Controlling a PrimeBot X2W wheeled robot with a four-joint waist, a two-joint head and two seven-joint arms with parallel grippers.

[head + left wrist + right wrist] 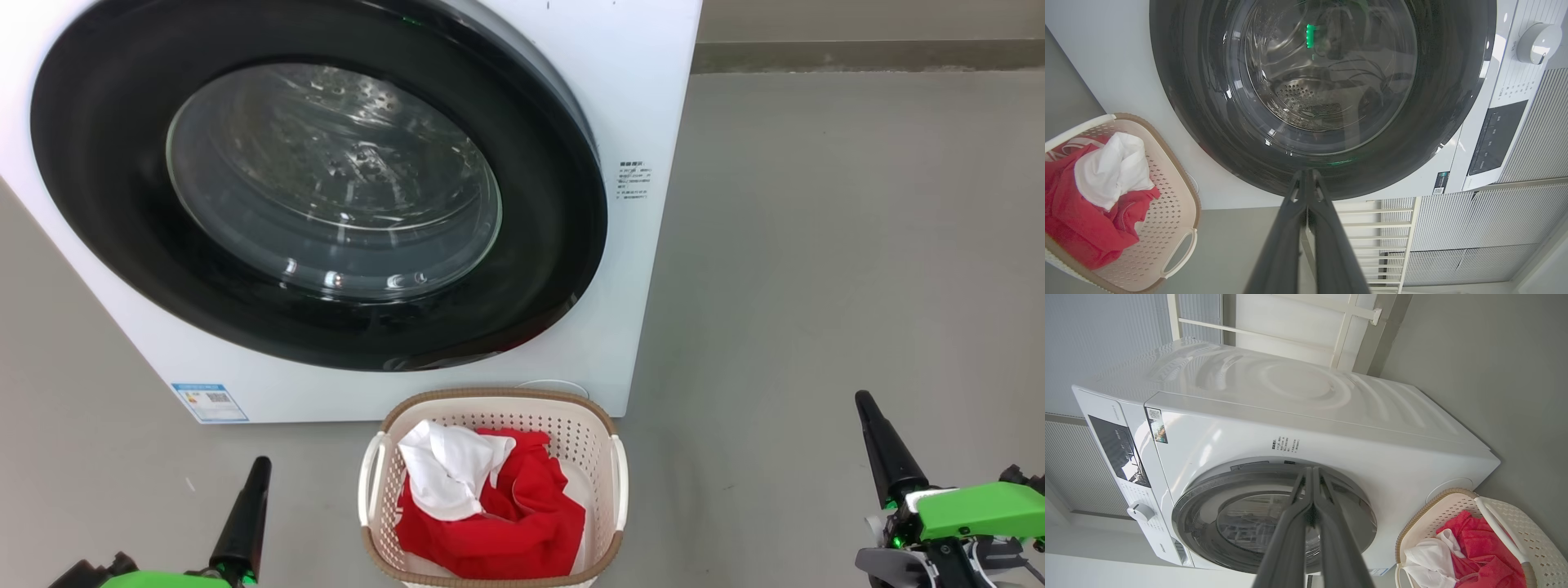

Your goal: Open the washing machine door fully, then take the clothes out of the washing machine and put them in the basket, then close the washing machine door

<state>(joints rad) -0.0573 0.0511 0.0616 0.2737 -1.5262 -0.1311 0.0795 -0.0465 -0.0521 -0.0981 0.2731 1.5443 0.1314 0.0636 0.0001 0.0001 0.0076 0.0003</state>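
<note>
Head view: basket [490, 396] holding clothes [522, 510] sits between left hand [258, 474] and right hand [867, 412], both pinched shut, empty.

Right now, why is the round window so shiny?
Head view: bright light spots glint on the washing machine door glass. Left wrist view: a green light reflects in it. Right wrist view: wavy reflections ripple across the washing machine top.

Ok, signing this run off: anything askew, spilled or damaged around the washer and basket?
Nothing stands out. The round black-rimmed glass door sits closed on the white boxy washing machine, the red and white fabric clothes lie inside the upright cream perforated plastic basket, and the grey floor shows no spill.
</note>
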